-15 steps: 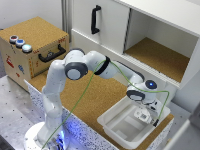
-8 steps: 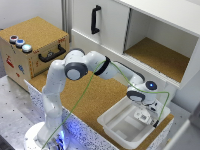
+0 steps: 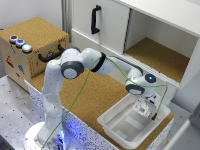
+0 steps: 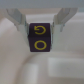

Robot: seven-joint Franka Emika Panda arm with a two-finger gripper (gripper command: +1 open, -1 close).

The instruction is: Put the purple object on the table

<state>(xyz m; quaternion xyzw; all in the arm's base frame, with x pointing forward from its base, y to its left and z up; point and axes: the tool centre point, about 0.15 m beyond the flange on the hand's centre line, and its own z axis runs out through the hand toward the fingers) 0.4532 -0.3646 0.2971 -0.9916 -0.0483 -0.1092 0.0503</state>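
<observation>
While the gripper (image 4: pixel 39 22), jaws closed on the purple object (image 4: pixel 39 37), held it above the white tub (image 3: pixel 131 121), the next move called for carrying it sideways to the table (image 3: pixel 92 97).

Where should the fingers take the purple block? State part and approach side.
On its two flat, parallel side faces, from straight above. The purple block is narrow enough to sit between the fingers, and the white tub walls likely bar a sideways approach.

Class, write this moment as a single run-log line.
gripper: shut on purple object | location: over white tub | table: purple object not yet placed
</observation>
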